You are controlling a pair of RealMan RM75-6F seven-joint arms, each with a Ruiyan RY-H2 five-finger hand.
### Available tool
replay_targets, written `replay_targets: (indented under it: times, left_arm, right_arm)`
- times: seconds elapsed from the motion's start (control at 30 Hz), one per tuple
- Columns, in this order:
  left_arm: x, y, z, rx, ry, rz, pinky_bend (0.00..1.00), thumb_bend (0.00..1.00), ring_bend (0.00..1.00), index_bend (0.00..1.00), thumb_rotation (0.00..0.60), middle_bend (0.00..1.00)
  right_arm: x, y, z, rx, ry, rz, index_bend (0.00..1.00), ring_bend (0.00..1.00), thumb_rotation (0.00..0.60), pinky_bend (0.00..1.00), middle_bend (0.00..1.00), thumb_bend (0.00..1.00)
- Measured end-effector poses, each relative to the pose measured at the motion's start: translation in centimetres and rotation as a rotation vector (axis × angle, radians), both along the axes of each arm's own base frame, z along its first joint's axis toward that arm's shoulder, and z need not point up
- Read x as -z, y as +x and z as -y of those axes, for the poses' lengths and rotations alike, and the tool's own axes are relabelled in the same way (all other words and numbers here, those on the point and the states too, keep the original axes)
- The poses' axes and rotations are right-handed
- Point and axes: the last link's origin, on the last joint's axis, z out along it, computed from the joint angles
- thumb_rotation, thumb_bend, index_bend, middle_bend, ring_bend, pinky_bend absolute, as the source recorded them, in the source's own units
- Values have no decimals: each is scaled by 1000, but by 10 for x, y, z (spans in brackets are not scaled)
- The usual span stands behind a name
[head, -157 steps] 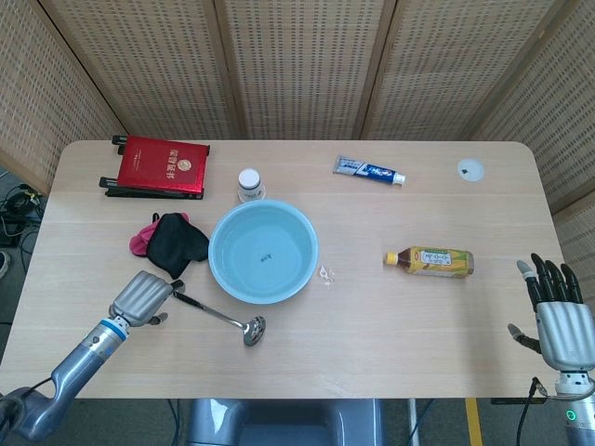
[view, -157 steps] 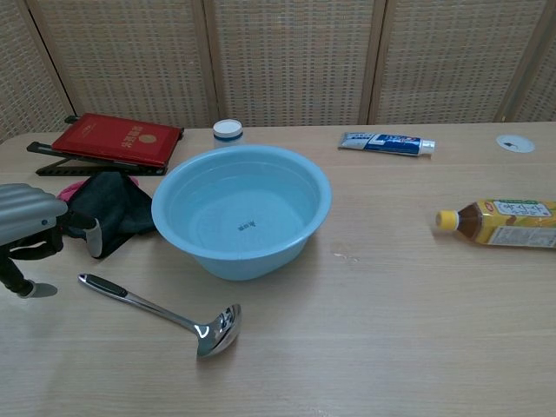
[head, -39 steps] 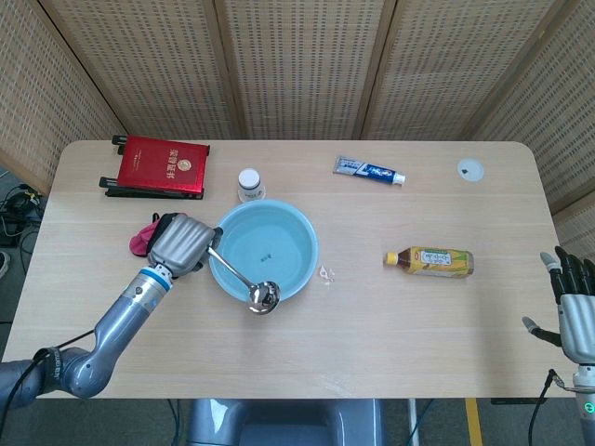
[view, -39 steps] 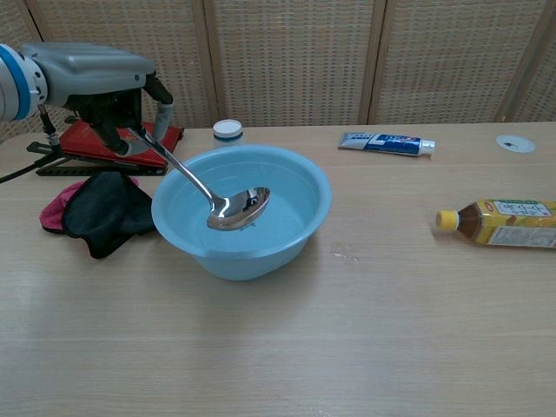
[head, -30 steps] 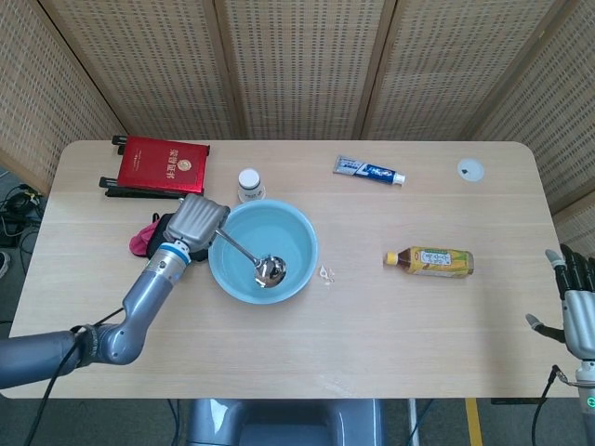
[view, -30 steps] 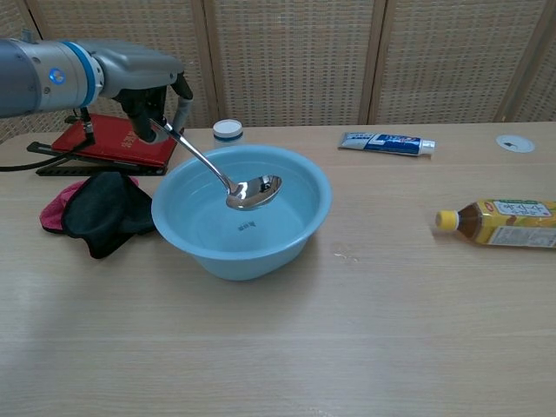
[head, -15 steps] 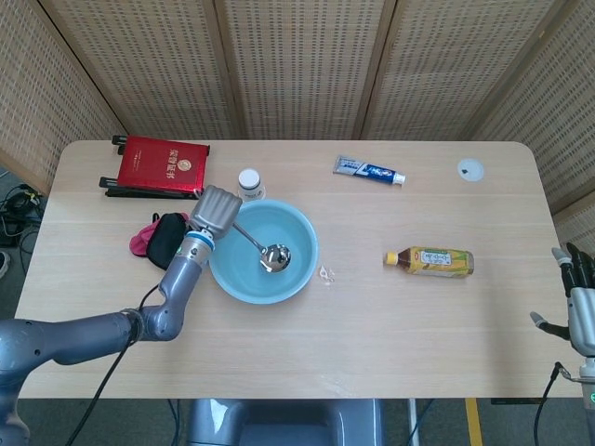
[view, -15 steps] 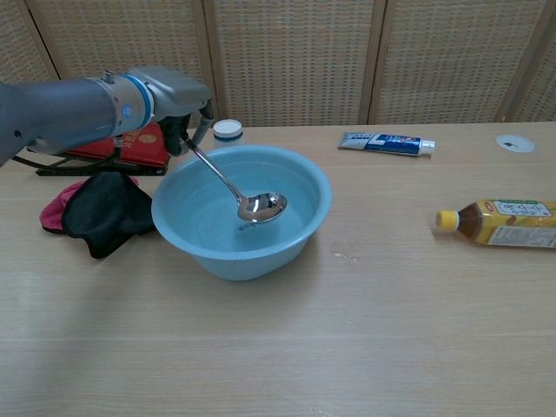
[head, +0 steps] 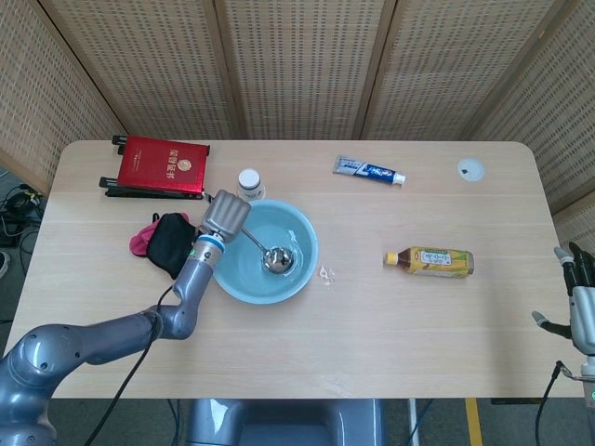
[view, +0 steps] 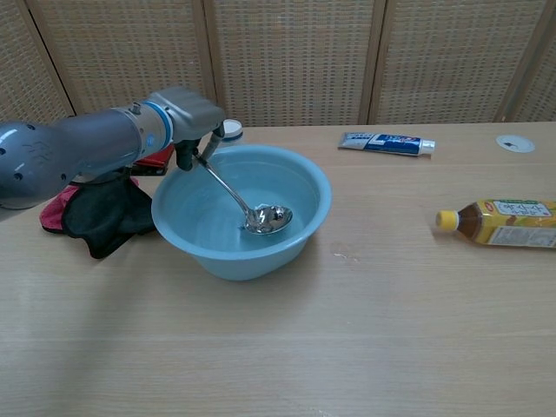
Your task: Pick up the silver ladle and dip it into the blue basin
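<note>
My left hand (head: 226,215) (view: 193,119) grips the handle of the silver ladle (head: 265,250) (view: 248,201) over the far-left rim of the blue basin (head: 297,275) (view: 313,187). The ladle slants down into the basin and its bowl (view: 268,219) sits low inside, at the basin's floor. My right hand (head: 580,297) shows only in the head view, at the table's right edge, fingers apart and holding nothing.
A black and pink cloth (head: 165,242) (view: 100,213) lies left of the basin, under my left forearm. Behind stand a red book on a stand (head: 156,166), a small white jar (head: 249,182) and a toothpaste tube (head: 369,171). A yellow bottle (head: 430,261) (view: 502,220) lies right of the basin.
My left hand has come forward over the basin's rim. The ladle's bowl has sunk from above the basin down to its floor. The right hand has hardly moved.
</note>
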Motion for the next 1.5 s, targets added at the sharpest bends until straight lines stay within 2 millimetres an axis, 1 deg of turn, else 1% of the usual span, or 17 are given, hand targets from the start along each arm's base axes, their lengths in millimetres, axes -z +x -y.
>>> replay_targets:
  times: [0.4,0.57,0.73,0.93,1.23,1.5]
  left_arm:
    - [10,6,-3,39,17,-57,1000,590,921,718,600,922]
    - [15,6,-3,46,16,-59,1000,590,921,723,600,922]
    - [12,8,-4,46,18,-23,1000,591,921,731,600,922]
    - [-4,10,-5,53,5,37,1000,598,921,739,600,922]
    - [-32,17,-5,47,-12,55,1000,600,921,739,600,922]
    - [-58,35,1,38,-12,41,1000,601,921,739,600,922]
  right_arm:
    - [1,-2,2,1,8,9,0,0,600,0,0,0]
    - [1,-4,3,6,12,10,0,0,600,0,0,0]
    - [1,-4,4,6,13,12,0,0,600,0,0,0]
    - [3,-3,4,5,17,15,0,0,600,0,0,0]
    - [3,-1,4,-3,17,18,0,0,600,0,0,0]
    - [1,-1,4,-5,12,22,0,0,600,0,0,0]
